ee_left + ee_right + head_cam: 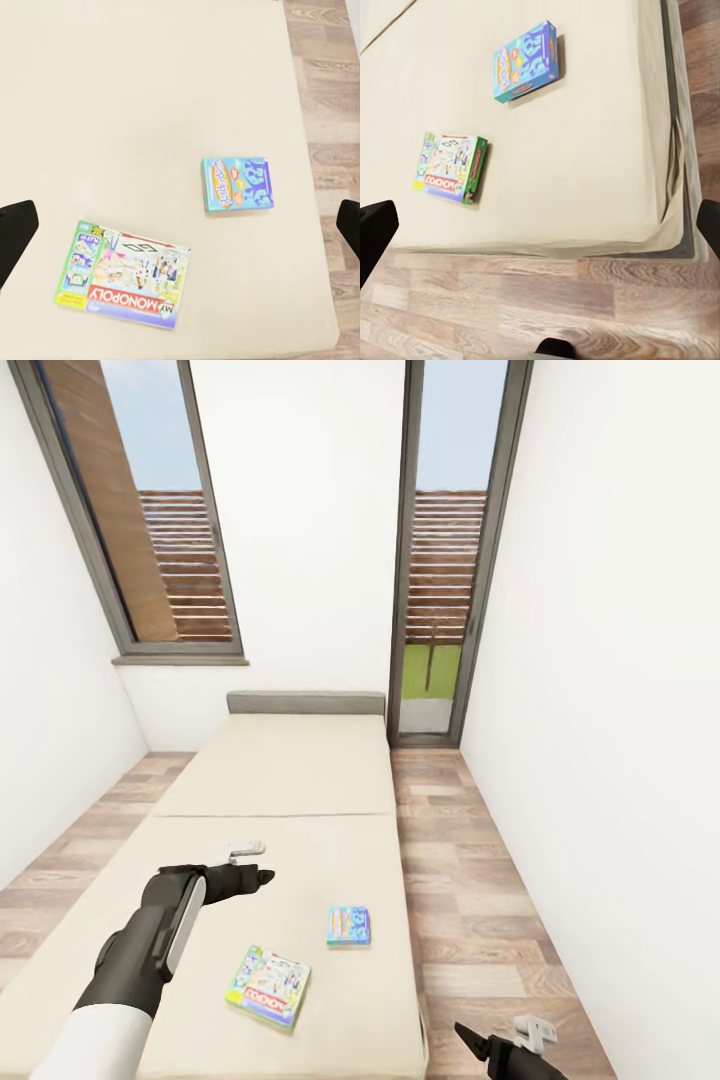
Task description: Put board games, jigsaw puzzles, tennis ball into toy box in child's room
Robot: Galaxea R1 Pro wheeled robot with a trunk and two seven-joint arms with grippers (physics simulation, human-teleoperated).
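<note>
So the robot's parked at the foot of the bed (280, 780), and both board games are lying flat on the beige mattress down at the near end. The Monopoly box (268, 986) is closest to the foot edge, and the smaller blue box (348, 925) sits a bit further up, near the bed's right edge. They're well apart from each other, nothing stacked.

Left claw (250, 865) hangs over the mattress, above and to the left of both boxes, fingers spread and holding nothing. Right claw (505, 1038) is low, off the bed's right side over the wood floor (480, 920), also spread and empty.

Handling guess: these look like light, stiff cardboard boxes, probably a bit slick on the printed faces. Lying flat on a soft mattress, there's not much to bite from above, so I'd go for the blue one first across its narrow width, pinching the two long side edges. The Monopoly box looks wider, so maybe grab it at an edge or corner, pressing into the mattress a little
</note>
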